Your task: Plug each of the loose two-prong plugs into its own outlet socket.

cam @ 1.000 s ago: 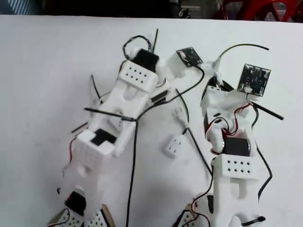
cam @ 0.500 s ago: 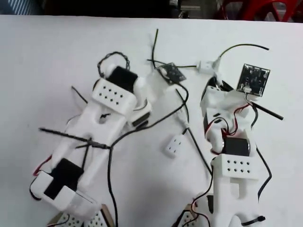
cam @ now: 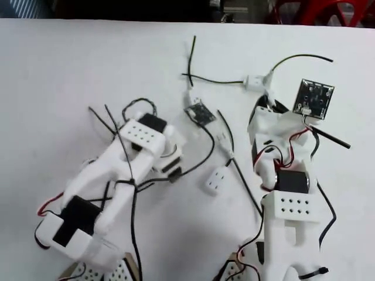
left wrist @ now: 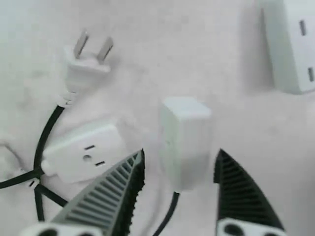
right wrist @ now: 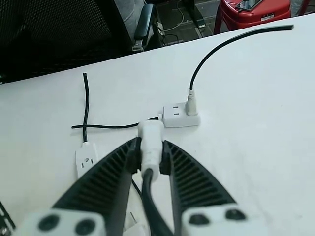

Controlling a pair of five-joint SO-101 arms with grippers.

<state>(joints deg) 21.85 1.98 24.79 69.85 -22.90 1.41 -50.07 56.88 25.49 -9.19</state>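
My left gripper (left wrist: 179, 156) is open, its jaws either side of a white corded block (left wrist: 184, 140) without touching it, near the strip (cam: 217, 178). A loose plug (left wrist: 86, 61) and a socket (left wrist: 81, 152) lie past the block from the strip. My right gripper (right wrist: 150, 145) clamps a plug (right wrist: 149, 130), farther from the strip, just beside a far socket (right wrist: 174, 116).

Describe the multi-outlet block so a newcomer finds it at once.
On the white table, look at the gap between the left arm and the right arm. The multi-outlet block lies there at a slant beside a black cable. Unlike the single socket farther back, its face has rows of holes.
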